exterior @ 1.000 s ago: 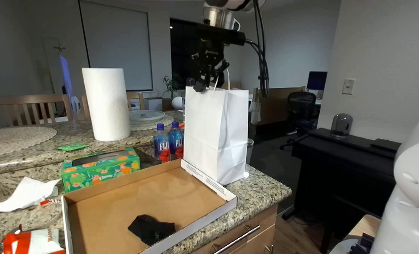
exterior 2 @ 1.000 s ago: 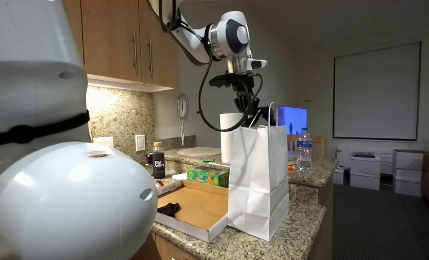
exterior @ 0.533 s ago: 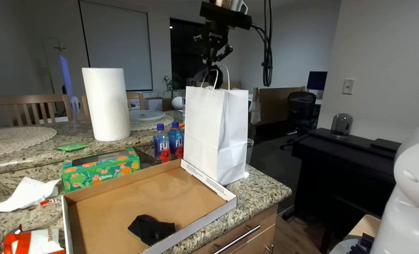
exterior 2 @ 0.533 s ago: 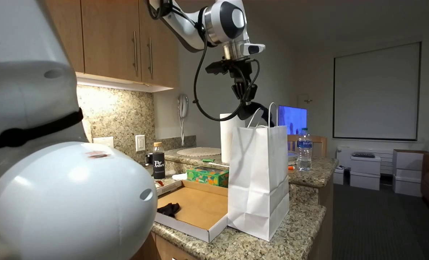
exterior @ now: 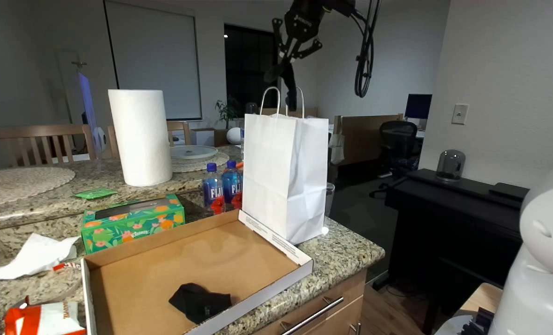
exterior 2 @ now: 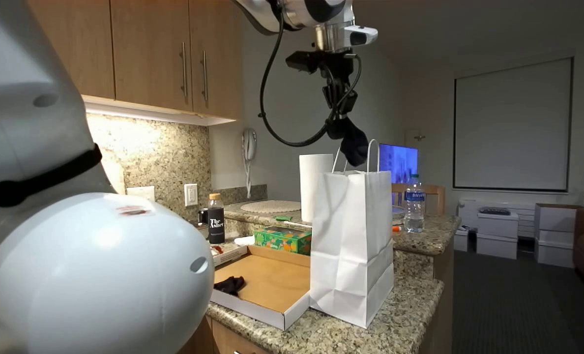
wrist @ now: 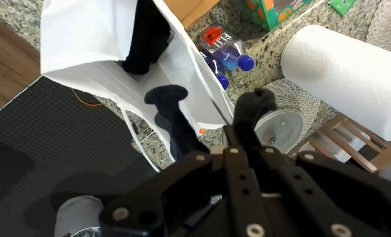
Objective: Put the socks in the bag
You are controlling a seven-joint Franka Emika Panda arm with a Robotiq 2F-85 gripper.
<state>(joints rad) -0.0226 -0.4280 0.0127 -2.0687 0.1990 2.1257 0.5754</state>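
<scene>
On a granite tabletop (exterior: 355, 251) in a kitchen, the white bag (exterior: 281, 181) stands upright, with a paper towel roll (exterior: 141, 139) between nine and ten o'clock of it in an exterior view; the hand (exterior: 286, 60) hangs at twelve o'clock above, its fingers together and clamped on a dark sock (exterior 2: 355, 142) that droops by the paper handles (exterior: 271, 88); whether one sock or a pair, the blurred views hardly settle. To drop it well, I would shift toward ten o'clock of the wrist view, where one end hangs over the mouth, since the end toward one o'clock seems to lie beyond the rim; then lower until both ends sink between the handles and below the edge, and only then let go, lest limp cloth snag; the wrist view alone looks inside, where dark fabric (wrist: 146, 39), probably another sock, lies toward eleven o'clock from the hand; both exterior views show a loose sock (exterior: 199, 302) in the cardboard tray (exterior: 197, 251), around seven o'clock from the bag in an exterior view; the wrist view misses it.
</scene>
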